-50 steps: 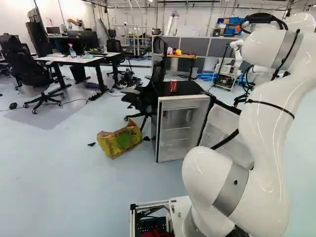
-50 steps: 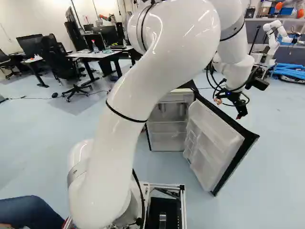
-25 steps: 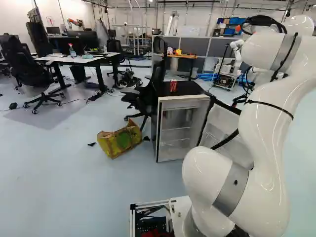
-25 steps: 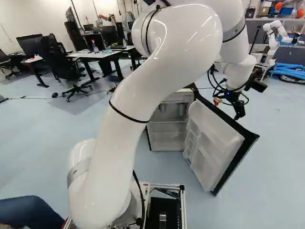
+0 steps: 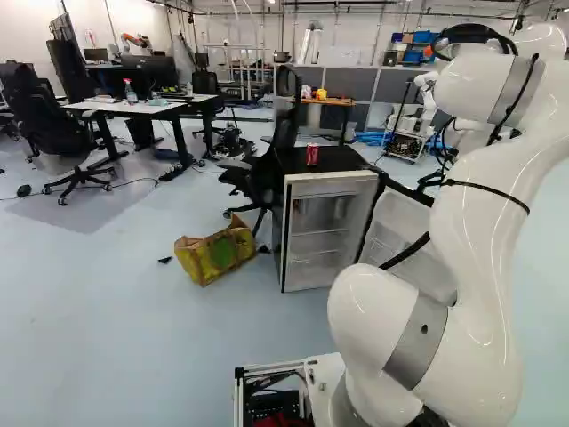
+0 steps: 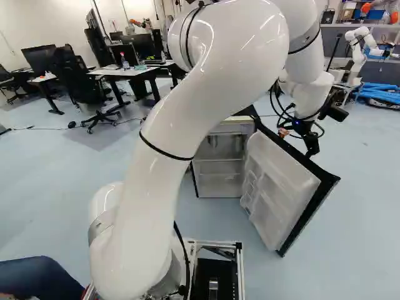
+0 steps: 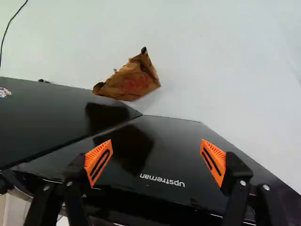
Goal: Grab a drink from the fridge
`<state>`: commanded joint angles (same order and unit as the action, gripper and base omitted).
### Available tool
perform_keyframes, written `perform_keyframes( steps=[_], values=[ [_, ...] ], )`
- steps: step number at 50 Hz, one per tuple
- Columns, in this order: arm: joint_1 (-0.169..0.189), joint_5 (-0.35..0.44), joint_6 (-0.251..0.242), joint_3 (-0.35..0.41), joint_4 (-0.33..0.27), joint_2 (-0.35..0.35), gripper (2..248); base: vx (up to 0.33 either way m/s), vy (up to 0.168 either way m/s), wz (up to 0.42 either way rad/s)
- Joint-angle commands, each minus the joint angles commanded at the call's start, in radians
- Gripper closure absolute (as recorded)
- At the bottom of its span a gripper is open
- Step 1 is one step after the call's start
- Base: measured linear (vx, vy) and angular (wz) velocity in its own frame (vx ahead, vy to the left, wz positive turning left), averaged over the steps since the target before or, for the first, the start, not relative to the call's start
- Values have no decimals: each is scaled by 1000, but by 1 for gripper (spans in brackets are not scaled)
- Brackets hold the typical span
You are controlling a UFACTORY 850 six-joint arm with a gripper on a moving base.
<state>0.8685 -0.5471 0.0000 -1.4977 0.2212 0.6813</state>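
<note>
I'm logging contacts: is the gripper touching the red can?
Apart. In the left base view the red can stands on the black fridge top, nothing against its sides; the wrist view shows the gripper open, empty.

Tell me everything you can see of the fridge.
The fridge is small and boxy, standing upright on the floor, glossy black outside and pale, plastic-looking inside. Its door is swung wide open, showing moulded racks on its pale inner face. Inside are shelves, where I can make out no drink. A red can stands upright on its black top. A black chair stands close by, contact unclear. My arm hides part of it in the right base view.
</note>
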Motion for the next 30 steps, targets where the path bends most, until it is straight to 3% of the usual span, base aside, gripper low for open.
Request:
perform_keyframes(
  steps=[30],
  values=[
    [-6, 0, 0, 83, 0, -55, 3, 0, 0, 0]
  ],
)
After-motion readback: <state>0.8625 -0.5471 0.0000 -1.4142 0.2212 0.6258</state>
